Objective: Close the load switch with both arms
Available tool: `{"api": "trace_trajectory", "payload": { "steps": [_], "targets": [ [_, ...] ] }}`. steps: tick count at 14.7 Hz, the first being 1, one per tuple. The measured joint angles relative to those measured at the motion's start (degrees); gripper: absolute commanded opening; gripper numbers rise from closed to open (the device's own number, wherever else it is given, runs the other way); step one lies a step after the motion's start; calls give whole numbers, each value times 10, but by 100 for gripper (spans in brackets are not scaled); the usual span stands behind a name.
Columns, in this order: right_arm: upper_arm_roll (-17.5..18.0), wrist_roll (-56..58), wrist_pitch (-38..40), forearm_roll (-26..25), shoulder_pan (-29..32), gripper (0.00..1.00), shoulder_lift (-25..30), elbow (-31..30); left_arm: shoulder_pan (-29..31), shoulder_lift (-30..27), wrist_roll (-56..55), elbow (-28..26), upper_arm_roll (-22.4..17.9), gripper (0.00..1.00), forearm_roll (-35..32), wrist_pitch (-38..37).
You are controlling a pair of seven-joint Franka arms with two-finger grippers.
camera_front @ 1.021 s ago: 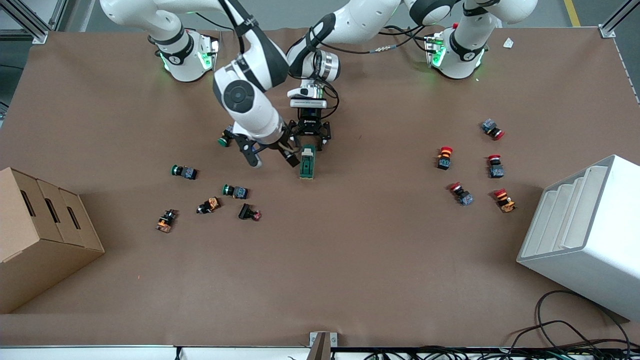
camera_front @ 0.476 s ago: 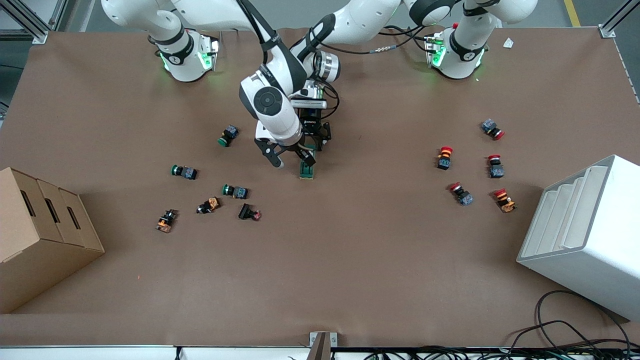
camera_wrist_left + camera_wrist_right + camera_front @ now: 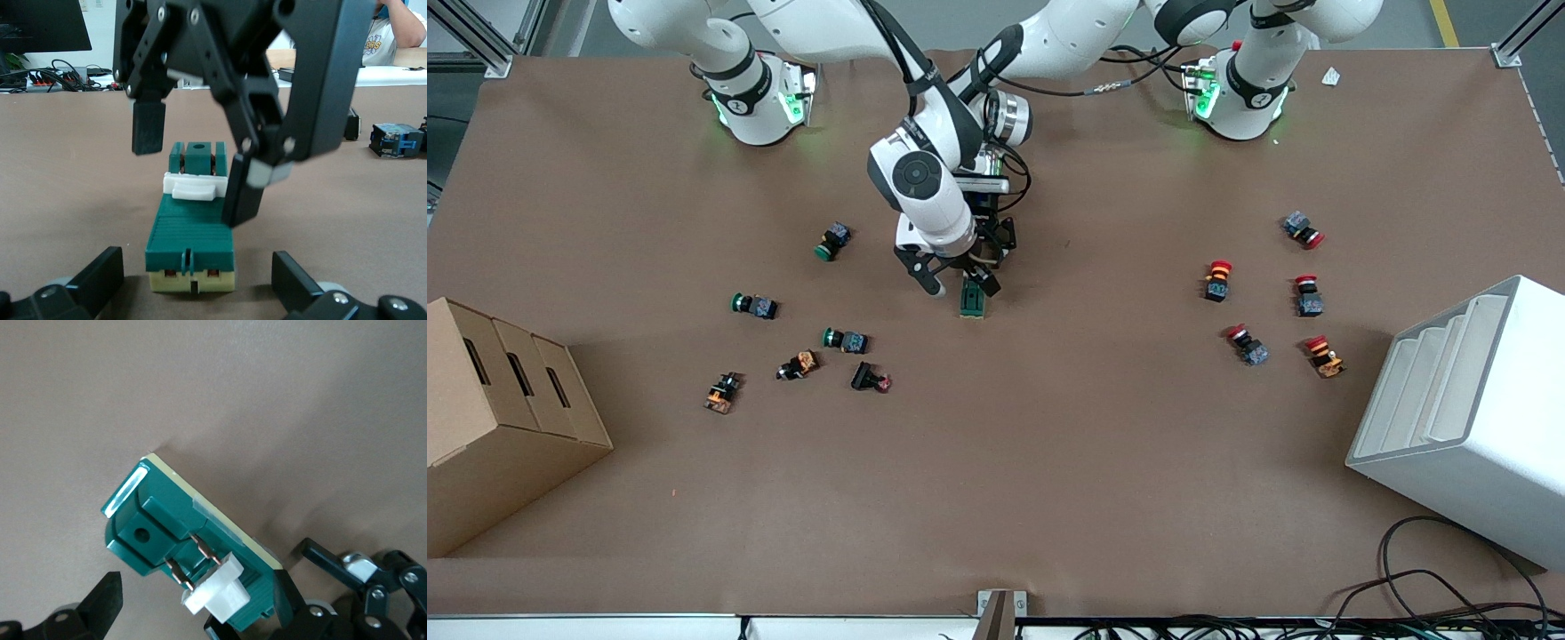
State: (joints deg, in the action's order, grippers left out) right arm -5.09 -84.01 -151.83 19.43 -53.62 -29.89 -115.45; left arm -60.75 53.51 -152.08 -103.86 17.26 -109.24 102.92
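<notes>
The load switch (image 3: 973,300) is a dark-green block with a white lever (image 3: 193,185), lying on the brown table mid-way between the arms. My left gripper (image 3: 983,256) is low at the switch's end nearer the robots. It is open, with one finger on either side of that end (image 3: 190,263) and gaps showing. My right gripper (image 3: 959,283) hangs over the switch and is open. In the left wrist view one of its fingers (image 3: 241,193) stands right beside the lever and the other finger (image 3: 148,127) is higher and apart. The lever also shows in the right wrist view (image 3: 220,592).
Green (image 3: 831,240) and orange (image 3: 799,364) push buttons lie toward the right arm's end. Red ones (image 3: 1216,280) lie toward the left arm's end. A cardboard box (image 3: 498,418) and a white bin (image 3: 1467,409) stand at the table's two ends.
My right arm has swung toward the left arm's end, from beside the switch to over it, bringing a finger up to the lever. The left gripper and the switch have stayed put.
</notes>
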Motion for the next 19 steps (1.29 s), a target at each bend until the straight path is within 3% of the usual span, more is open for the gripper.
{"api": "trace_trajectory", "payload": {
  "steps": [19],
  "targets": [
    [-7,-14,29,12,20,100,5,49,0,0,-1,0,0,100,0,0]
  ]
}}
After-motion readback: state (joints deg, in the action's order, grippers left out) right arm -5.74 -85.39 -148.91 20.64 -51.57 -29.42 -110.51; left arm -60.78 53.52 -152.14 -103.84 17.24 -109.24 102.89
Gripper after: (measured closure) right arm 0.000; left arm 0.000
